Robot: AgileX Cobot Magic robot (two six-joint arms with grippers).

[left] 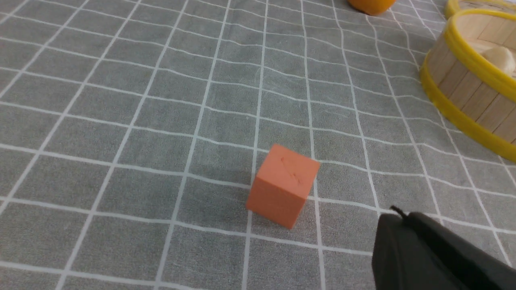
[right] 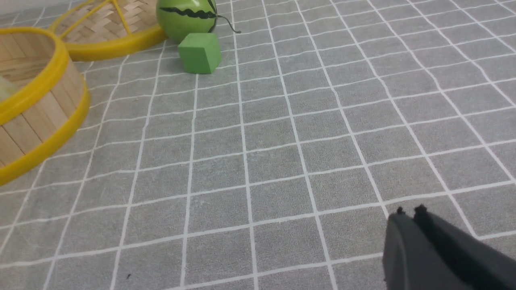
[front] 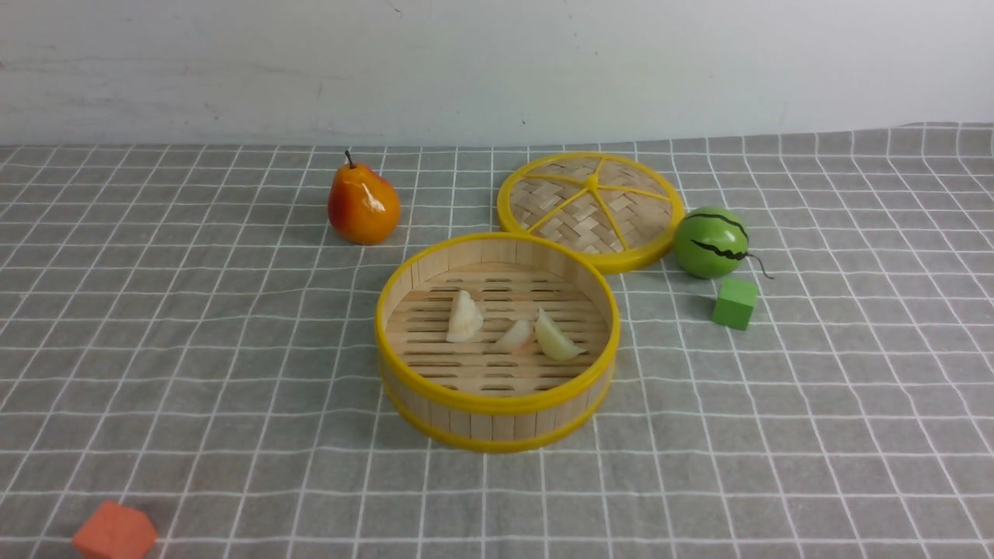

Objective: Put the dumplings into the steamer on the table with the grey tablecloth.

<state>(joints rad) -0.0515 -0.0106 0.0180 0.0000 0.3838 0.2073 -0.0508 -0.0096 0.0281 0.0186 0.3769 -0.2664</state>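
No text, label, brand, number or sign can be read anywhere.

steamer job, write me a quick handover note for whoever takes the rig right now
Left gripper: shut, holding nothing, above the grey tablecloth near the orange cube.
Right gripper: shut, holding nothing, over bare cloth well clear of the green cube.
Steamer: open at the middle of the table; its lid lies flat behind it.
Dumplings: all three lie on the steamer's slatted floor.
Done: all dumplings in.
Left: nothing visible outstanding; no dumpling remains on the cloth.
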